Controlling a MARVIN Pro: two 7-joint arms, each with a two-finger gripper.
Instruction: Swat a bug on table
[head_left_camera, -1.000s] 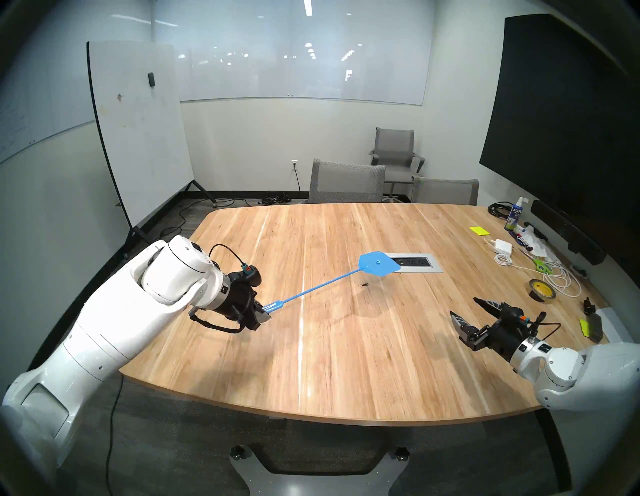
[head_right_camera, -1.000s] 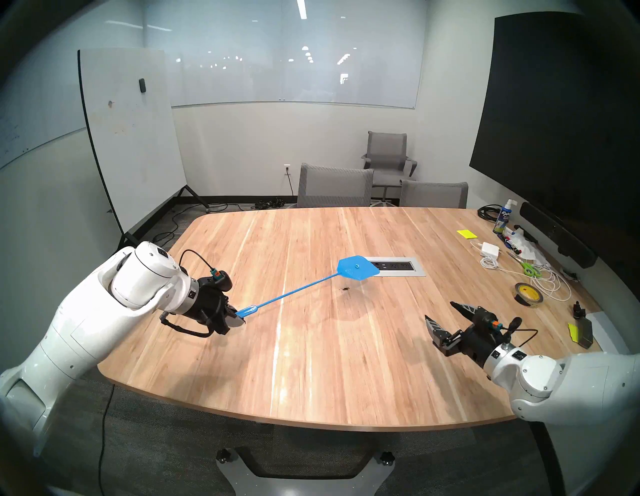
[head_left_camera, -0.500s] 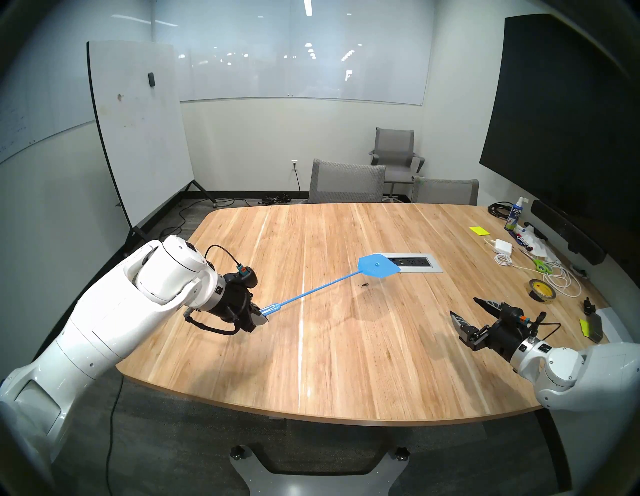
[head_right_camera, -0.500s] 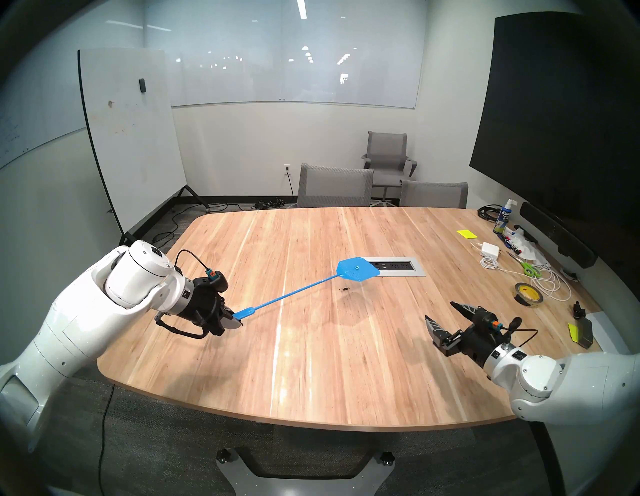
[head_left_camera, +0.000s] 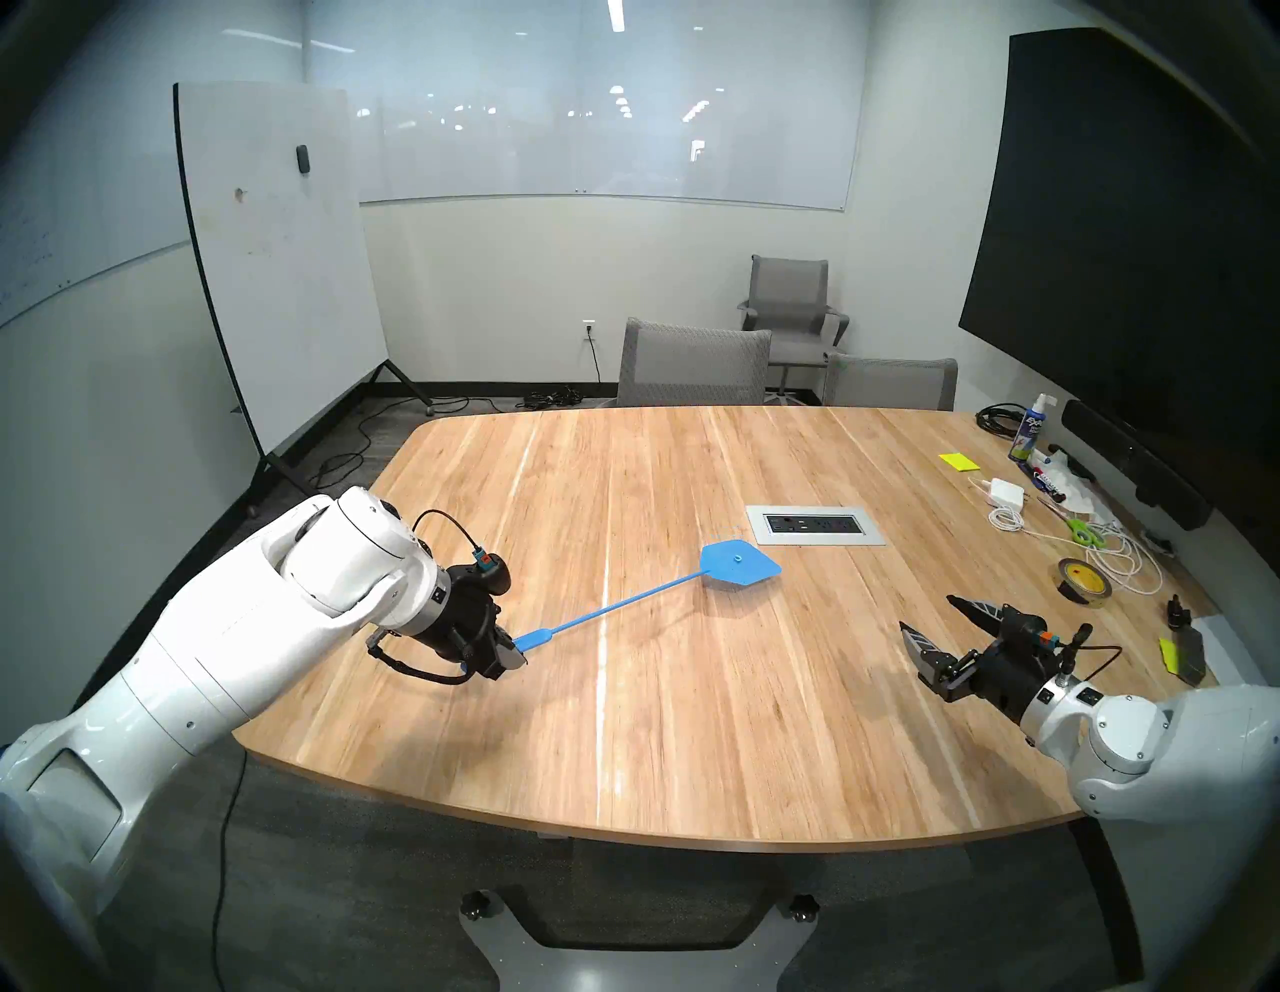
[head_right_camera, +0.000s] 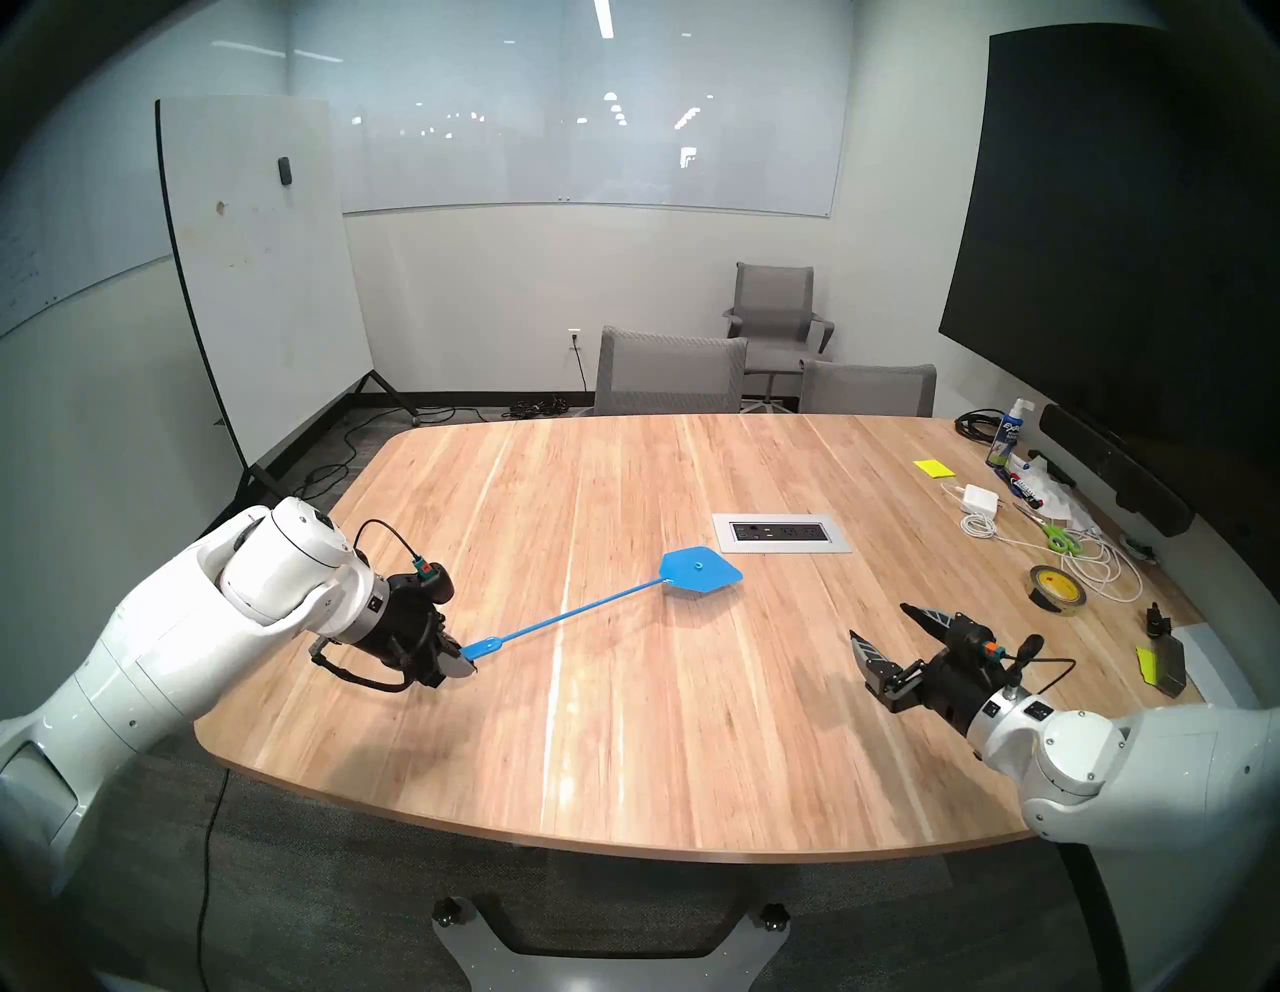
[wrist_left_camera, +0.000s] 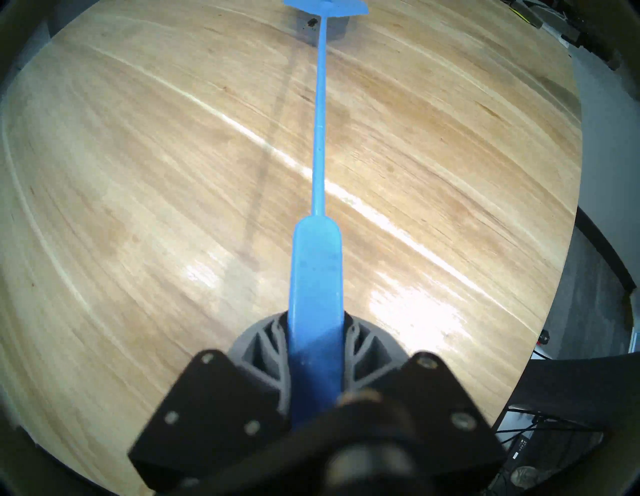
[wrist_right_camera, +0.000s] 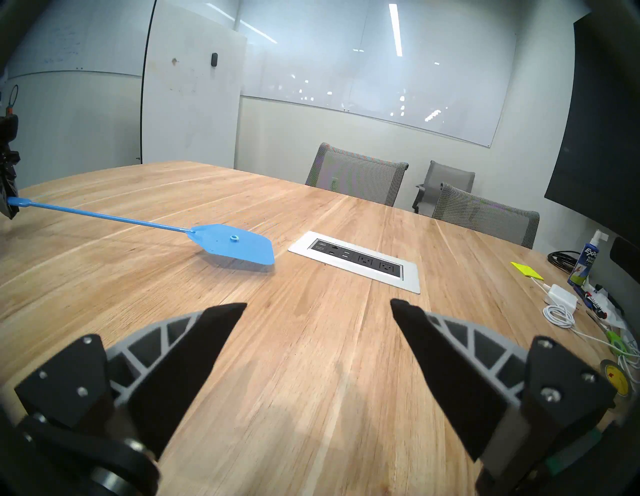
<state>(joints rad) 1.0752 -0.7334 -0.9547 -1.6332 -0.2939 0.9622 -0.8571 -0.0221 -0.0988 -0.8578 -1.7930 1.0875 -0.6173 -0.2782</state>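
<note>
My left gripper (head_left_camera: 516, 651) (head_right_camera: 465, 661) (wrist_left_camera: 316, 329) is shut on the handle of a blue fly swatter. The swatter's head (head_left_camera: 740, 564) (head_right_camera: 699, 571) (wrist_right_camera: 235, 244) is down low on the wood table (head_left_camera: 692, 727), slightly tilted, with its shadow tight beneath it. In both head views the head covers the bug. In the left wrist view the bug (wrist_left_camera: 311, 23) shows as a dark speck beside the shaft at the head's near edge. My right gripper (head_left_camera: 928, 613) (head_right_camera: 878, 621) (wrist_right_camera: 318, 303) hovers open and empty over the table's right side.
A silver outlet panel (head_left_camera: 816, 524) is set into the table just beyond the swatter head. At the right edge lie a tape roll (head_left_camera: 1084, 580), green scissors (head_left_camera: 1082, 532), a white charger with cable (head_left_camera: 1008, 493), a spray bottle (head_left_camera: 1030, 429) and yellow notes (head_left_camera: 959, 461). Grey chairs (head_left_camera: 692, 360) stand at the far edge.
The swatter head has swung down and toward me, from the air beside the outlet panel onto the spot where the bug lay. My left gripper dropped slightly. The right arm stayed still.
</note>
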